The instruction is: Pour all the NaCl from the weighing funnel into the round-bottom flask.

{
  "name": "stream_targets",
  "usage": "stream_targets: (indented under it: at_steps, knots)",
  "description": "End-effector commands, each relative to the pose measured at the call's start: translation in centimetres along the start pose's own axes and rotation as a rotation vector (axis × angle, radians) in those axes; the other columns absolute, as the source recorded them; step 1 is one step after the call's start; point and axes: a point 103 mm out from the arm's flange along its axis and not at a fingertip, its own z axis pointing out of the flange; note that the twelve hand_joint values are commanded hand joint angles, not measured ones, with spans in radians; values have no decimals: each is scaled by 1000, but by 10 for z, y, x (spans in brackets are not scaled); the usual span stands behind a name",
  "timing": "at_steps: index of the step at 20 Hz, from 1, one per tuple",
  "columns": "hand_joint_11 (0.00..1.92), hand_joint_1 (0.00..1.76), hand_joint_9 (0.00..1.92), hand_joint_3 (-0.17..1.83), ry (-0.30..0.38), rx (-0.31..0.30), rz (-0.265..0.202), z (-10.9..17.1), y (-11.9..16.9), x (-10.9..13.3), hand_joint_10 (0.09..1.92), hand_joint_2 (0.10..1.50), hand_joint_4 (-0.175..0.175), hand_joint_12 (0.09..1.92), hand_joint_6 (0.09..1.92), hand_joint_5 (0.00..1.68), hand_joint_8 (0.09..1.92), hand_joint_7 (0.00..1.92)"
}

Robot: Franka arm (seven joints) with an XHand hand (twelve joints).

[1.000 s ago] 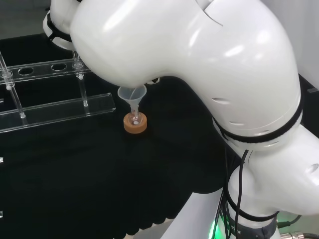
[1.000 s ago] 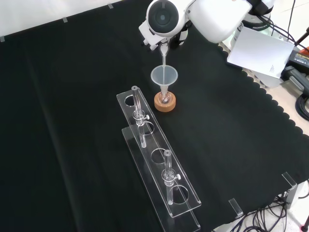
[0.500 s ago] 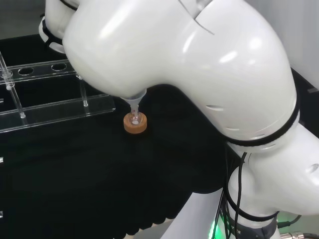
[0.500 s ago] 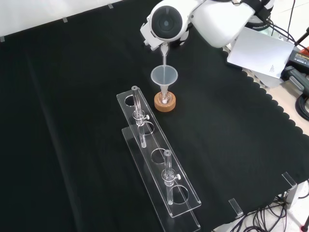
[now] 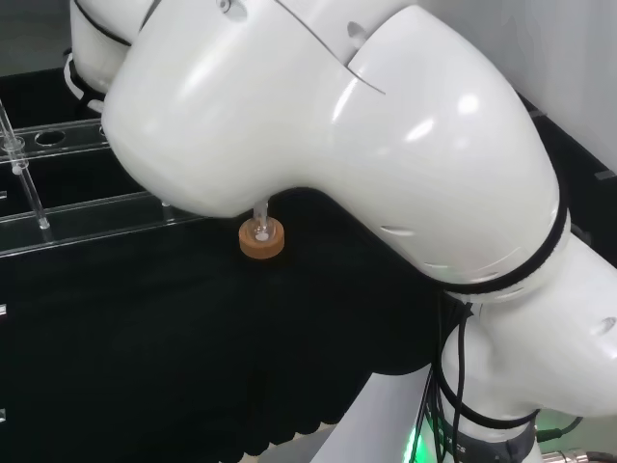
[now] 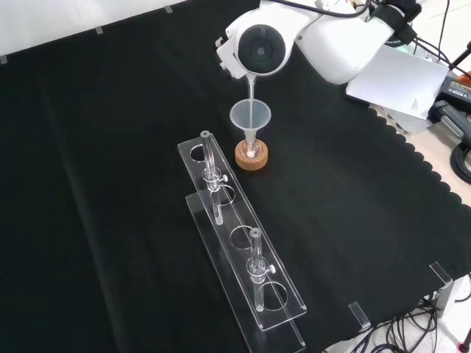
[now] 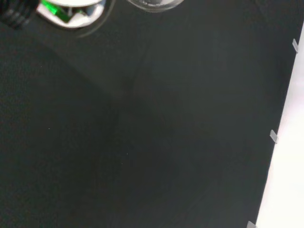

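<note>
While the weighing funnel's thin stem (image 6: 252,87) points down into the wide funnel (image 6: 250,116), the hand is hidden behind the arm.

From the front, the wide funnel stands in a small round-bottom flask (image 6: 252,151) on a cork ring (image 6: 252,157), just beside the far end of a clear tube rack (image 6: 243,250). The arm's white link with a round grey cap (image 6: 260,50) hangs directly above it, so I cannot tell whether the fingers are curled or straight. From the head camera, the cork ring (image 5: 261,240) sits just under the big white link (image 5: 318,116).
</note>
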Motion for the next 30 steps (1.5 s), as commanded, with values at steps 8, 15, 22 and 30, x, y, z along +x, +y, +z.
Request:
stream_targets:
  at_steps: [8,15,22,30]
  knots:
    - [1022,1106,1262,638,-74,21,9,-12,-2,4,100,674,175,896,696,1257,650,784]
    - [1019,1106,1258,638,-110,28,20,-18,-3,8,98,674,175,897,695,1258,650,784]
    - [1015,1106,1257,639,-219,38,50,-25,-5,12,96,673,175,898,694,1258,650,782]
    - [1012,1106,1256,640,-266,34,62,-29,-7,16,95,672,175,900,693,1259,651,781]
